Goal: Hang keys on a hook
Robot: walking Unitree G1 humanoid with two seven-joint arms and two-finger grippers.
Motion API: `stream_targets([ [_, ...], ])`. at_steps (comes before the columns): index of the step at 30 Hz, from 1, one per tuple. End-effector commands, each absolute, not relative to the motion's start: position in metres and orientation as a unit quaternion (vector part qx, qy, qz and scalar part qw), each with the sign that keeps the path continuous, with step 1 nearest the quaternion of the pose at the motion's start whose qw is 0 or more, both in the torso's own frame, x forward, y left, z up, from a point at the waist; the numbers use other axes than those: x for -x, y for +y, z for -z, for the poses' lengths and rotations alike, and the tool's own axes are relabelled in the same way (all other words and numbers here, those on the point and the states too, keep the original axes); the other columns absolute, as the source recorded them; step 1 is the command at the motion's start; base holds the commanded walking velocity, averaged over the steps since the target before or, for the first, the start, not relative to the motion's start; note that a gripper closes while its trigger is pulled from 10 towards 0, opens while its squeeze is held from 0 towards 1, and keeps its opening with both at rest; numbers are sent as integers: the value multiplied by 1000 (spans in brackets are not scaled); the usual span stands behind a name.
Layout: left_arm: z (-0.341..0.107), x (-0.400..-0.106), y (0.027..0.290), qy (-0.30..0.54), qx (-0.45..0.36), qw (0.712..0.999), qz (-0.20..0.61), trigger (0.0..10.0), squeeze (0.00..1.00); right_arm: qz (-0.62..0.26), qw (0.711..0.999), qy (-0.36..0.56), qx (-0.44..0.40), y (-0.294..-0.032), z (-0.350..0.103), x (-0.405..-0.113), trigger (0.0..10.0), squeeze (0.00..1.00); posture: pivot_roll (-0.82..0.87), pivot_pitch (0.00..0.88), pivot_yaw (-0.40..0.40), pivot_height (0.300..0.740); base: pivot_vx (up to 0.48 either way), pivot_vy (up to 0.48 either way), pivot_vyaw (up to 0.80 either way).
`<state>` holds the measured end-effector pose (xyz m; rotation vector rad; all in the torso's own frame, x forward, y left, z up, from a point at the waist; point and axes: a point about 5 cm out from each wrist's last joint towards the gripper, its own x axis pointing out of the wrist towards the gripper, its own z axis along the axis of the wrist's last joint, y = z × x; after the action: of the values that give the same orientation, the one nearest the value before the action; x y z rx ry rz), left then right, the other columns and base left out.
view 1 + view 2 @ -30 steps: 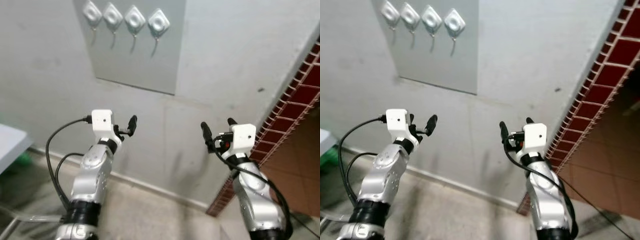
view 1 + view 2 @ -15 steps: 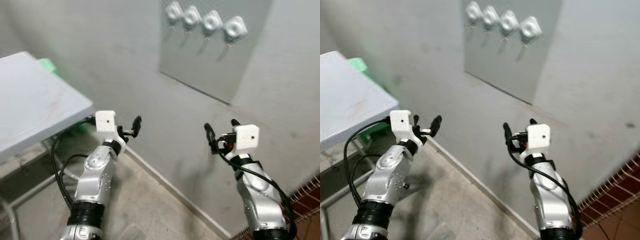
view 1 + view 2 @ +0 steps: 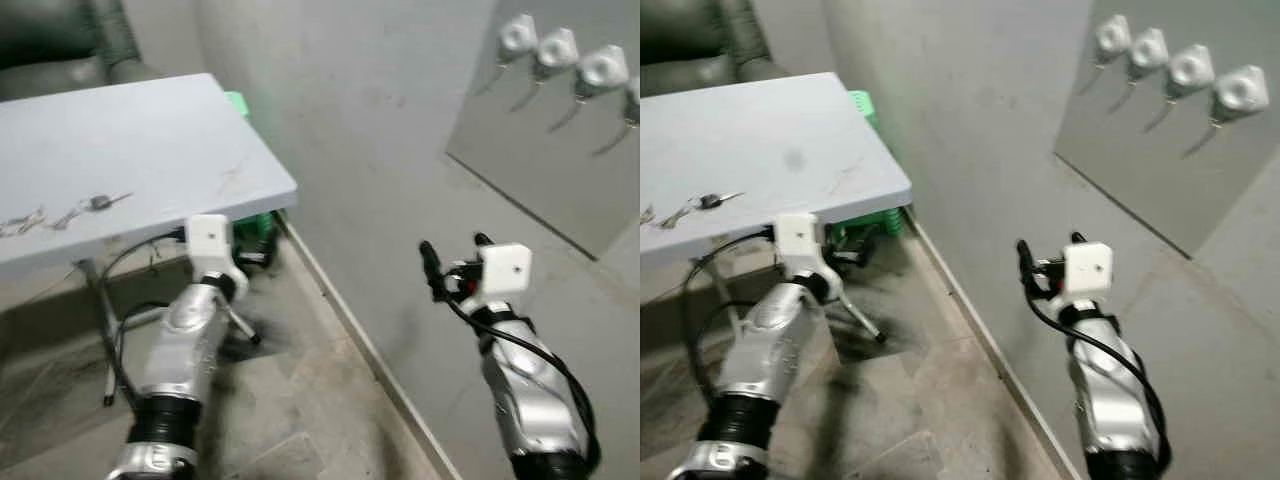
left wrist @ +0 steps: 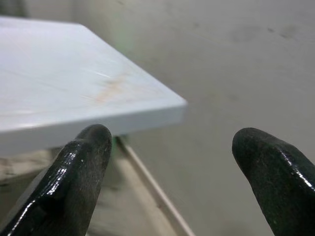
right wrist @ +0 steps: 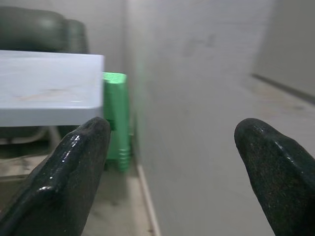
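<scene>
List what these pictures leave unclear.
- Keys on the table: too small and blurred in the eye views to count.
- Fourth hook: cut off by the left eye view's edge.
- Left gripper open, right gripper open; the green thing behind the table is a stool.

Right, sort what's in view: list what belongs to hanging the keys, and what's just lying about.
For the job:
- keys, lying on the table
- hooks, a row on the wall panel
- left gripper, open, holding nothing
- right gripper, open, holding nothing

Just there:
- grey table
- green stool behind the table, by the wall
- dark chair
</scene>
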<state>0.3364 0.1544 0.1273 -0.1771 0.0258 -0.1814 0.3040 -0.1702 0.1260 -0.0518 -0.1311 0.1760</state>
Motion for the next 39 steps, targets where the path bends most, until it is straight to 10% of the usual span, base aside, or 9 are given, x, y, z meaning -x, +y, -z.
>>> stream_targets([
  [1,-128,-337,146,12,89,991,100,10000,0,-80,995,-59,29,-177,-124,-304,10000,0,-113,0,-20,740,0,0,800],
  [20,-123,-320,145,2,122,987,104,10000,0,-87,994,-61,7,-168,-122,-300,10000,0,-113,0,-23,740,0,0,800],
  [39,-125,-326,154,10,127,987,94,10000,0,-81,994,-73,-27,-170,-126,-297,10000,0,-110,0,-20,740,0,161,0],
])
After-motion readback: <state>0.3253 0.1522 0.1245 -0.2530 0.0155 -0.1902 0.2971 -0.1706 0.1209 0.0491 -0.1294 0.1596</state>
